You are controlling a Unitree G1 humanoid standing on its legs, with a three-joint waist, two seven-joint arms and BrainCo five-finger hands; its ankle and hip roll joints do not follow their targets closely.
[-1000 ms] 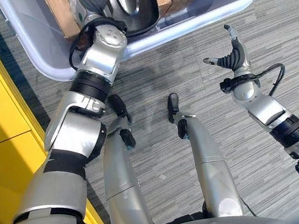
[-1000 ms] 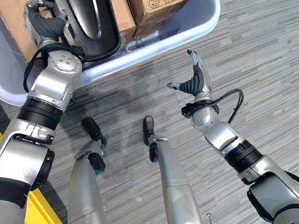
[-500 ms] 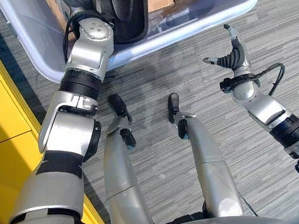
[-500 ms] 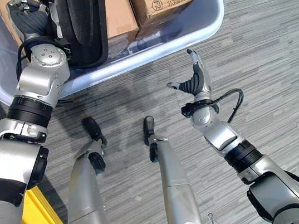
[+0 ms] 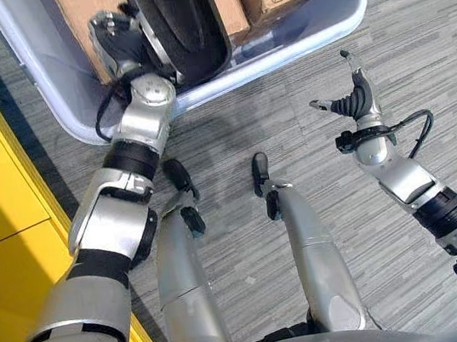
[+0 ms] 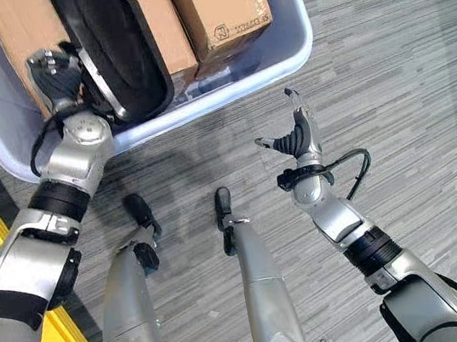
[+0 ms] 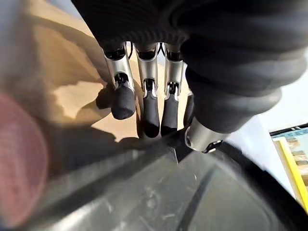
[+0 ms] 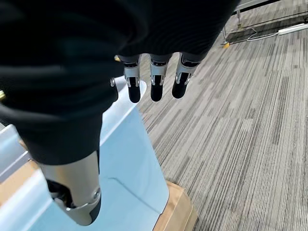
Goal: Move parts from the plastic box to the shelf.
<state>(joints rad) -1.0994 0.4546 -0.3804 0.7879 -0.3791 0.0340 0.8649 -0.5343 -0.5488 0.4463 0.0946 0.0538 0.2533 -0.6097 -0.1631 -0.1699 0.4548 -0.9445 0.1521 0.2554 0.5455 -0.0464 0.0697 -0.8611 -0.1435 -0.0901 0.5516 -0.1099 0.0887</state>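
Left hand (image 5: pixel 113 46) had advanced into plastic box (image 5: pixel 310 25), fingers (image 7: pixel 144 103) closed on black part (image 5: pixel 180 19) at its 8 o'clock; right hand (image 5: pixel 355 99) idle, fingers relaxed.

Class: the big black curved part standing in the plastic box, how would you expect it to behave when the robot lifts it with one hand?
The black curved part looks moulded and stiff, so it probably keeps its shape. It is large beside the left hand at its rim, so likely awkward and apt to swing. Resting on cardboard, it may tip once freed.
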